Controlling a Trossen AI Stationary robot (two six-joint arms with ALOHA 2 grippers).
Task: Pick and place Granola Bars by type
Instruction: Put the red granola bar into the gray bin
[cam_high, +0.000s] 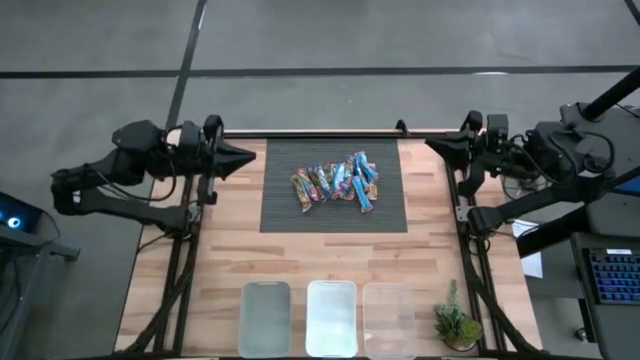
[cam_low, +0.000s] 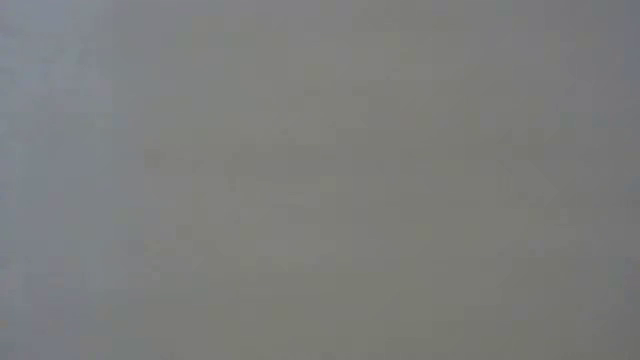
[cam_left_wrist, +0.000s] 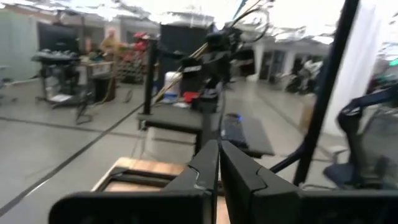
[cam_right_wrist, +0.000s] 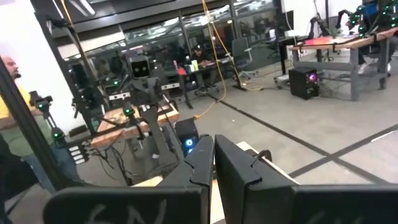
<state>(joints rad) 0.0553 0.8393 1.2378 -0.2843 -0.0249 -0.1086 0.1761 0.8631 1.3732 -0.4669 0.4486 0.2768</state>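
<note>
Bars (cam_high: 337, 184) lie in one loose heap on the dark mat (cam_high: 285, 215), at the mat's middle, leaning toward its far half. Wrappers blue, pink, orange, mixed together, overlapping and touching; exact count can't be told. Mat sits on the far-centre part of the wooden table (cam_high: 430, 260).

Three clear bins (cam_high: 332, 318) in a row at the near edge, side by side, well apart from the heap. No bars visible in them. Small plant (cam_high: 456, 324) just right of the rightmost bin, near the table's near-right corner.

Left gripper (cam_high: 248, 155) moving at the table's far-left corner, arm folded back over the left frame, fingers pointing inward toward the mat, level with the table's far edge. Clenched, fingers pressed together, nothing between them; left wrist view shows the two fingers (cam_left_wrist: 205, 165) meeting in a point. Touches no bar.

Right gripper (cam_high: 432, 145) mirrors it at the far-right corner, arm folded over the right frame, tip pointing inward. Also clenched and empty; right wrist view shows fingers (cam_right_wrist: 202, 158) closed against each other. Both grippers well apart from the heap.

Low view is a blank grey, shows nothing. Keyboard (cam_high: 612, 275) off the table at right.
</note>
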